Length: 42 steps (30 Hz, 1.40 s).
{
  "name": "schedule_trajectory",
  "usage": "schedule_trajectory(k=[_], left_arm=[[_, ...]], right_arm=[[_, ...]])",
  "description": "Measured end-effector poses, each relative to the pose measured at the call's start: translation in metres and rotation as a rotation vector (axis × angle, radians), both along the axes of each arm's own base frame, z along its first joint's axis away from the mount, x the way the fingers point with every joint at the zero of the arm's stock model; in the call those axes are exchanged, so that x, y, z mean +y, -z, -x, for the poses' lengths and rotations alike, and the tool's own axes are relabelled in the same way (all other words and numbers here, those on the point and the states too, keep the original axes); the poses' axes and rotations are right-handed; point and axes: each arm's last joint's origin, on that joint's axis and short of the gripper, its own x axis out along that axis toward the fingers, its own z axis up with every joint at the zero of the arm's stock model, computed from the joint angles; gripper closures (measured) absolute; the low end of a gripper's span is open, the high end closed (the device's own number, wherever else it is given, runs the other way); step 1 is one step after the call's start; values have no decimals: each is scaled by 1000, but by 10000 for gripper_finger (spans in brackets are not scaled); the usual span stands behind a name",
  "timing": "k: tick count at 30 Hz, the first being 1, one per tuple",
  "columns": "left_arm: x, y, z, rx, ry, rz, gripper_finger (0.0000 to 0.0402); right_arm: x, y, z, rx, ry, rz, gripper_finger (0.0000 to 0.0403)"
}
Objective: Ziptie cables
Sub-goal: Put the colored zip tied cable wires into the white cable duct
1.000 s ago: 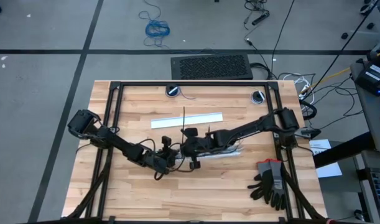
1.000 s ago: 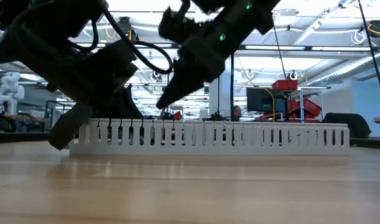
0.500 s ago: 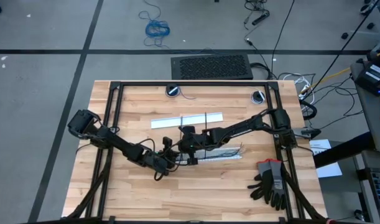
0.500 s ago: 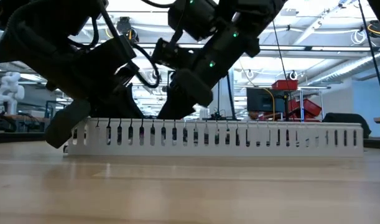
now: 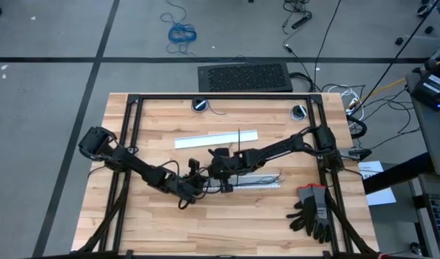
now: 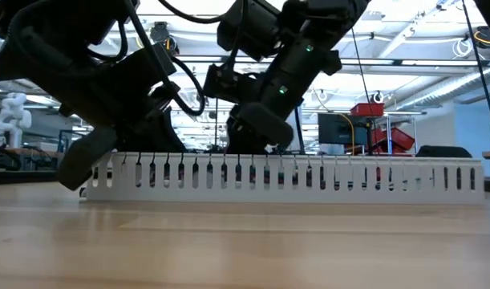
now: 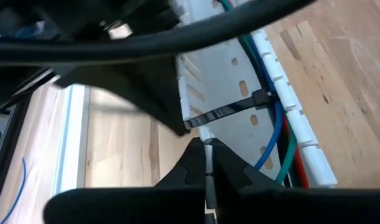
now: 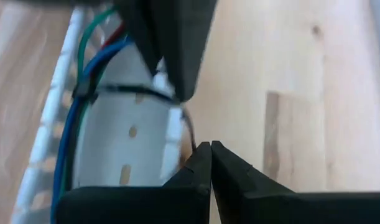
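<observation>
The cables (image 7: 278,138), thin blue, green and red wires, lie lengthwise in a white slotted tray (image 5: 254,178) at mid-table. A black ziptie (image 7: 236,108) crosses the tray over the wires, its head (image 8: 84,93) by the near wall. My left gripper (image 7: 209,163) is shut at the tray's far wall. My right gripper (image 8: 210,157) is shut on the ziptie's tail just beside it. In the high view the two grippers meet at the tray's left end, the left (image 5: 199,187) and the right (image 5: 224,175). A thin black strip (image 5: 239,137) shows above the right gripper. My left gripper pinches a white tab of the tray's side wall (image 7: 208,147) between its two fingertips, slanting down from the table's left. The tray rests on the table. My right gripper pinches the ziptie's thin tail (image 8: 190,133) between its fingertips, slanting down from the right, just outside the tray wall. The tail curves slack from the wall to the fingers.
A long white strip (image 5: 216,138) lies just beyond the tray. Black and grey gloves (image 5: 313,210) sit at the near right corner. Two round holes (image 5: 200,105) (image 5: 299,111) mark the far edge. A black frame borders the tabletop.
My right gripper has sunk toward the tray, staying shut on the ziptie's tail. The thin black strip above it has swung toward the table's right. The tray has slid a little toward the near edge.
</observation>
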Motion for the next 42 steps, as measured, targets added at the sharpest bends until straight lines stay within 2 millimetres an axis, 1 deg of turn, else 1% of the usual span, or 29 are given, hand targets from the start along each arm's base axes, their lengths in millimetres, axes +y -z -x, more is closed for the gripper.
schedule_trajectory(k=[4, 8, 11, 14, 19, 23, 27, 30, 32, 38, 42], left_arm=[[0, -1, 0, -17, -24, -1, 398], [1, -1, 0, -19, -37, 7, 398], [1, -1, 0, -18, -39, 8, 398], [1, -1, 0, -15, -39, 7, 398], [1, -1, 0, -15, -39, 7, 398], [1, -1, 0, -15, -40, 8, 398], [1, -1, 0, -7, -25, 5, 398], [1, -1, 0, -3, -18, 0, 398], [1, -1, 0, 3, -3, -10, 398], [0, -1, 1, 23, 38, -11, 398], [-1, -1, 1, 37, 74, -28, 398]], right_arm=[[7, 2, 4, 31, 6, 29, 402], [12, -2, 5, 13, 30, 147, 402], [16, -19, 6, -54, 47, 231, 402], [20, -40, 9, -120, 50, 244, 402], [30, -53, 13, -159, 41, 218, 402], [43, -50, 15, -152, 4, 167, 403], [56, -49, 18, -153, -18, 154, 403], [62, -50, 18, -171, -30, 148, 403], [61, -46, 15, -176, -31, 143, 403], [46, -18, 4, -125, -22, 128, 403], [40, -13, 1, -119, -20, 129, 403]])
